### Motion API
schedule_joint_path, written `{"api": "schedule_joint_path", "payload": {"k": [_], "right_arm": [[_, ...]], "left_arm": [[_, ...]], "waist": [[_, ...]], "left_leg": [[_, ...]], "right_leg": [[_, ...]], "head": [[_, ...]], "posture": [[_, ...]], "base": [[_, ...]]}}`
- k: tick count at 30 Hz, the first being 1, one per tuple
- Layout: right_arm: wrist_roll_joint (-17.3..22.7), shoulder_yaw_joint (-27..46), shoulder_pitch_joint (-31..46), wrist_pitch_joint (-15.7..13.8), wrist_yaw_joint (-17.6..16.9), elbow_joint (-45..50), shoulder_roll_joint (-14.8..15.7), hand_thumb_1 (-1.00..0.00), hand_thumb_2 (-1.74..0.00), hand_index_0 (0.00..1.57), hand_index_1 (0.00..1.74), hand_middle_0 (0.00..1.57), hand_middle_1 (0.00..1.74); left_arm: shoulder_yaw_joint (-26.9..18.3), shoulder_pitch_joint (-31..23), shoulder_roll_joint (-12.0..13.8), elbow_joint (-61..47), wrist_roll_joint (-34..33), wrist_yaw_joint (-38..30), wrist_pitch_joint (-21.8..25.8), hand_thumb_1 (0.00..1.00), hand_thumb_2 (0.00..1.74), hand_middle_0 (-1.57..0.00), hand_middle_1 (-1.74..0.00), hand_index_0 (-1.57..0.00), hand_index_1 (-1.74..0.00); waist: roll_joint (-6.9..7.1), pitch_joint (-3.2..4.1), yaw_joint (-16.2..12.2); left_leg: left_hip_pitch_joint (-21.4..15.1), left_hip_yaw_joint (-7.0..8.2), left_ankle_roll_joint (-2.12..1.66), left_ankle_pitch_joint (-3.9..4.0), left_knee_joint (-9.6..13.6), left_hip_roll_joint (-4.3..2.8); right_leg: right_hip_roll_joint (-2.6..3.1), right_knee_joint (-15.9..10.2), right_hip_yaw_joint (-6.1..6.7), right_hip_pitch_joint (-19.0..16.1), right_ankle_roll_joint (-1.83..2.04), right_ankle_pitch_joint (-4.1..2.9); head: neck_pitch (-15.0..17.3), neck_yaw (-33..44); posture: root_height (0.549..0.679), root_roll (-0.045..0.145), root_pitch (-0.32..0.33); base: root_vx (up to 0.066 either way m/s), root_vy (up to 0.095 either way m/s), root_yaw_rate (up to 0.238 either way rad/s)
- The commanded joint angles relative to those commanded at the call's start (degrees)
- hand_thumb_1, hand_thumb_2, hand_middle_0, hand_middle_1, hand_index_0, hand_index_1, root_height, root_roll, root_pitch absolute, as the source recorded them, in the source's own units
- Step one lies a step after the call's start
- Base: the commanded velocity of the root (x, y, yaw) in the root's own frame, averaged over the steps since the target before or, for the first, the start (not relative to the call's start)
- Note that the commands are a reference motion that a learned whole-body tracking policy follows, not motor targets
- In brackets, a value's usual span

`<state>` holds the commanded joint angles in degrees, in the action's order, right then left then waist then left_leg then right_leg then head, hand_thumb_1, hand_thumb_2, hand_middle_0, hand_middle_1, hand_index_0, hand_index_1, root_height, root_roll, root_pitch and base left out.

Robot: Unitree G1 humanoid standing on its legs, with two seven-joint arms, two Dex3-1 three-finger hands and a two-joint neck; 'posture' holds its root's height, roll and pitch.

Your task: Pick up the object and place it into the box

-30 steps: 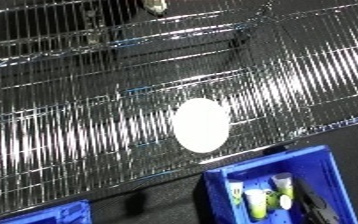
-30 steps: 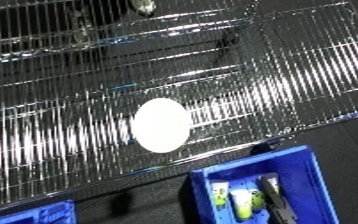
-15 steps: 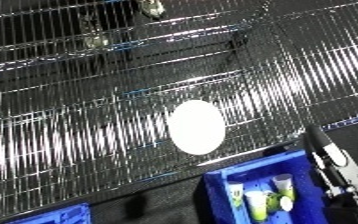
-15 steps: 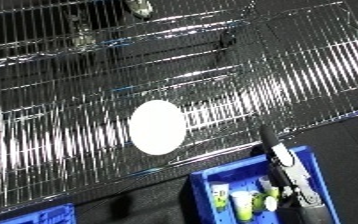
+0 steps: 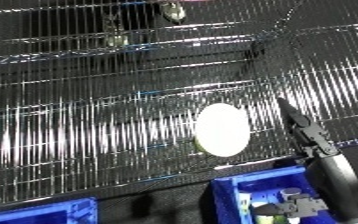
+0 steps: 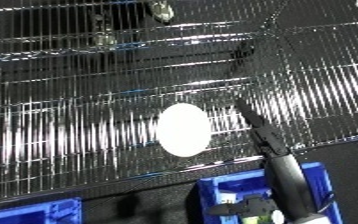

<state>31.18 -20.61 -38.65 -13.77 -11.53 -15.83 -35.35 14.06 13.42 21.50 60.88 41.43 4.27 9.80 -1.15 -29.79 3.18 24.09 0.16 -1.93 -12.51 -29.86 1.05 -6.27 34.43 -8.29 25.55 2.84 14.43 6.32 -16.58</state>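
Observation:
A white oval object [image 5: 222,129] lies on a wire shelf [image 5: 87,135], near its front edge. My right hand [image 5: 305,131] comes up from the lower right with its fingers spread wide, one pointing up the view and the other left. One fingertip reaches just right of the object, and I cannot tell whether that tip touches it. The hand holds nothing. Below the shelf's front edge stands a blue bin [image 5: 246,181], and my forearm crosses over it and hides most of its inside. My left hand shows in neither view.
A second blue bin [image 5: 33,214] shows at the lower left corner. Further wire shelves rise behind, with small metal fittings [image 5: 171,10] hanging near the top. A dark gap separates the shelf's front edge from the bins.
My right hand has risen from the lower right edge, across the blue bin, until one fingertip stands beside the white object. The object has stayed where it was.

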Motion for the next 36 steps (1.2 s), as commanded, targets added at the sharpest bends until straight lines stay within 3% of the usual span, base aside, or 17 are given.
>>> {"api": "schedule_joint_path", "payload": {"k": [14, 31, 36], "right_arm": [[0.5, -3.5, -10.5, 2.0, -3.3, -12.9, 1.6, 0.00, 0.00, 0.00, 0.00, 0.00, 0.00], [1.9, -8.0, -17.4, 6.1, 0.5, -19.5, 3.6, 0.00, 0.00, 0.00, 0.00, 0.00, 0.00], [1.8, -9.1, -18.9, 6.9, 1.9, -20.0, 4.5, -0.25, -0.44, 0.39, 0.44, 0.39, 0.44]], "left_arm": [[3.4, 0.3, -0.7, -2.6, 0.3, -0.7, -0.6, 0.00, 0.00, 0.00, 0.00, 0.00, 0.00], [5.5, -0.9, -1.2, -5.8, 0.3, -1.2, -0.6, 0.00, 0.00, 0.00, 0.00, 0.00, 0.00], [5.8, -1.3, -1.4, -6.5, 0.0, -1.2, -0.8, 0.00, 0.00, 0.00, 0.00, 0.00, 0.00]], "waist": [[-2.20, 0.00, 2.1], [-3.82, 0.00, 4.2], [-4.15, 0.00, 4.7]], "left_leg": [[1.9, -0.50, 0.13, 0.26, -0.4, 1.08], [3.2, -1.12, 0.22, 0.99, 0.3, 1.82], [3.0, -1.29, 0.09, 1.15, 0.5, 1.93]], "right_leg": [[-0.94, 1.1, -0.34, 2.1, -0.50, -0.13], [-1.48, 1.8, -0.86, 3.8, -1.01, -0.03], [-1.74, 1.9, -0.95, 3.8, -1.11, 0.04]], "head": [[-0.4, -4.9], [-0.6, -9.3], [-0.4, -10.1]], "posture": [[0.649, 0.057, 0.103], [0.648, 0.064, 0.122], [0.648, 0.068, 0.120]], "base": [[0.014, 0.022, 0.045], [0.016, 0.014, 0.039], [0.022, 0.002, 0.038]]}}
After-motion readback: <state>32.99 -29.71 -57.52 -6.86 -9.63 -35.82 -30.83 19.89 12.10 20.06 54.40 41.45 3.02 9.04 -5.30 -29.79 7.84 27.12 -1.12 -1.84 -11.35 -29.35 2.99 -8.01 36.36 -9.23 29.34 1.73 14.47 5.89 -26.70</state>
